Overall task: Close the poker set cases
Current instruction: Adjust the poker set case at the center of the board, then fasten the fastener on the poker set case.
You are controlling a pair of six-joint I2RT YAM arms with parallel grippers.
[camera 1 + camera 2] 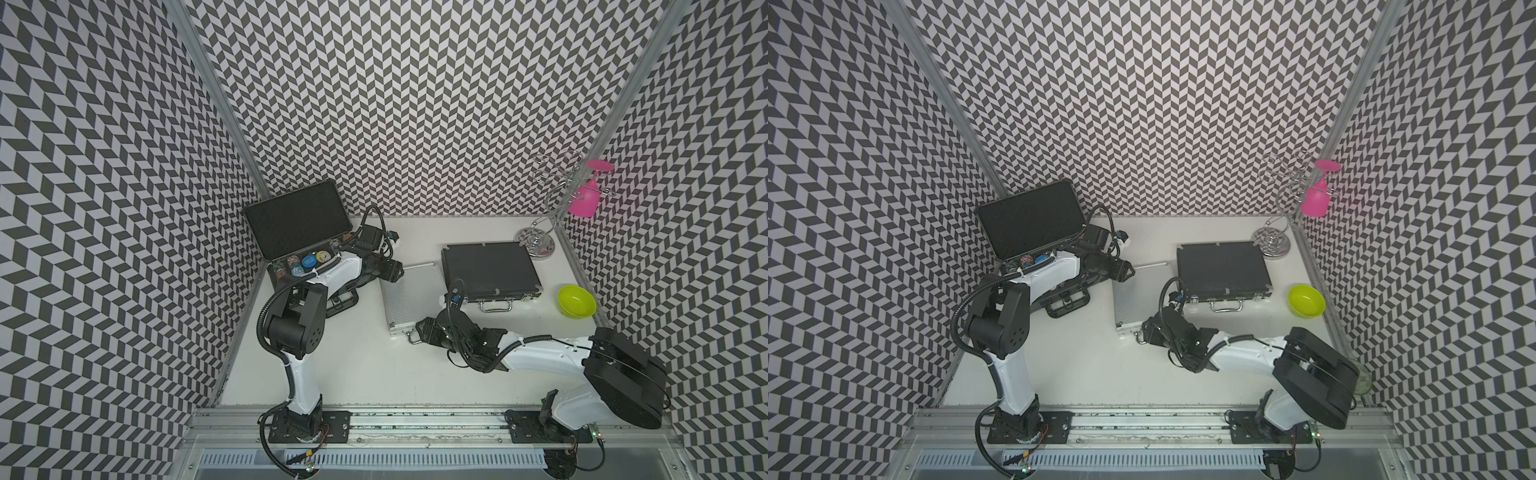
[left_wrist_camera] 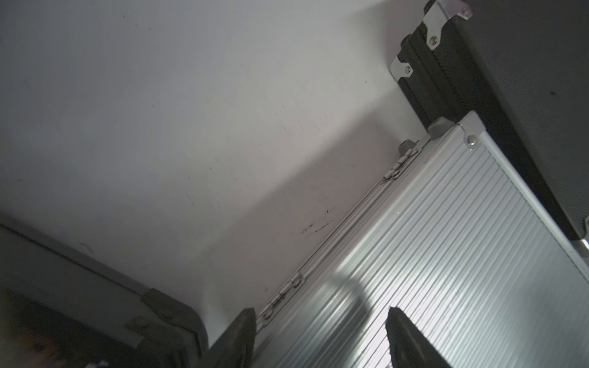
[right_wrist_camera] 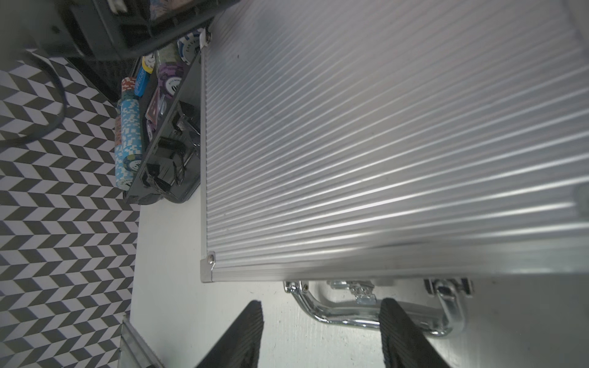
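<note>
Left hand (image 2: pixel 318 337) and right hand (image 3: pixel 322 334) spread, empty, at the silver case (image 1: pixel 411 297). Big black case (image 1: pixel 274 272) gapes. Stiff, heavy lid (image 1: pixel 296 224), we reckon, so push its top edge.

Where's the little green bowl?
In both top views the green bowl sits on the right side of the table, just right of the closed black case and nearer the camera than the wire rack.
</note>
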